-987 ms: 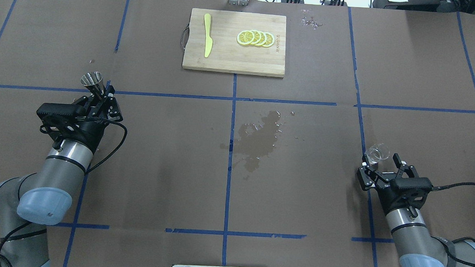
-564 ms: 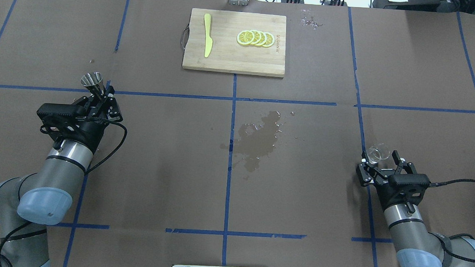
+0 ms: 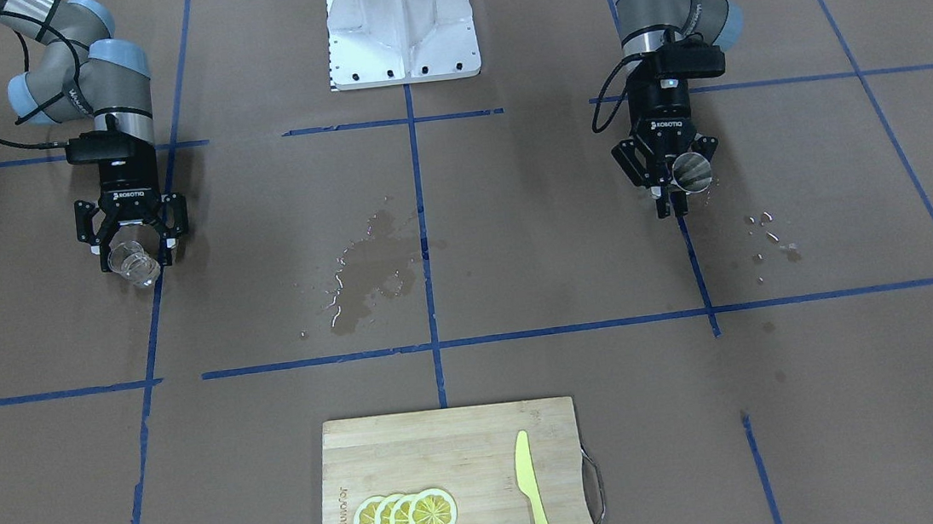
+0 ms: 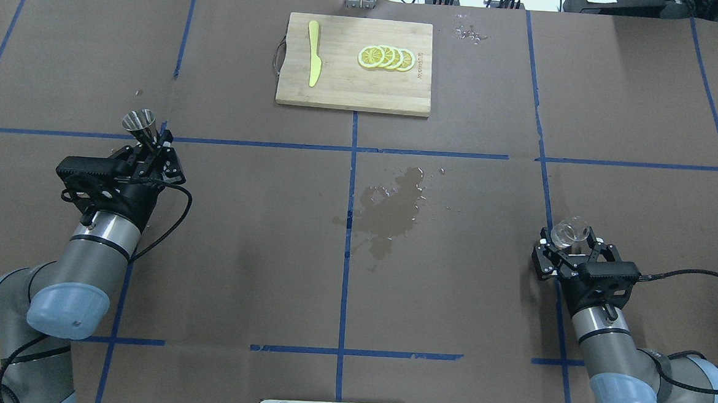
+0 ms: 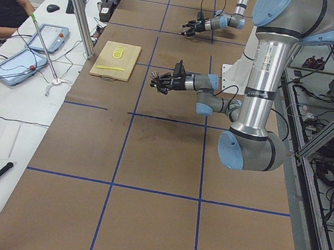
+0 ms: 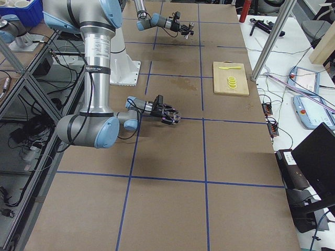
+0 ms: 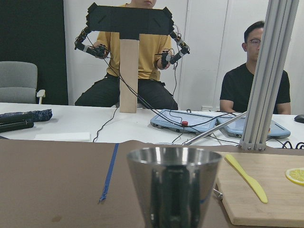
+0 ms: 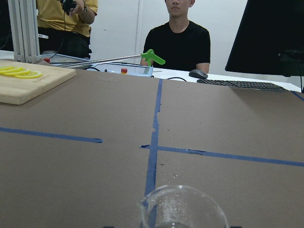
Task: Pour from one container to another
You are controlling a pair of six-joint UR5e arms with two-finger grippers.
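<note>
While jigger (image 4: pixel 140 120) sits gripped, cup (image 4: pixel 569 231) stands ungripped.

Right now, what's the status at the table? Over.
Left tool shut on jigger, mouth up. Right tool straddles glass cup, grip unclear. Puddle midway between them.

2 silver arms (image 4: pixel 95 243), blue caps (image 4: pixel 67 312), black hands (image 4: pixel 155 140)

Clear glossy glass cup (image 4: pixel 569 232), polished steel jigger (image 4: pixel 140 120), matt brown paper tabletop (image 4: pixel 239 250), wooden cutting board (image 4: pixel 340 84)
</note>
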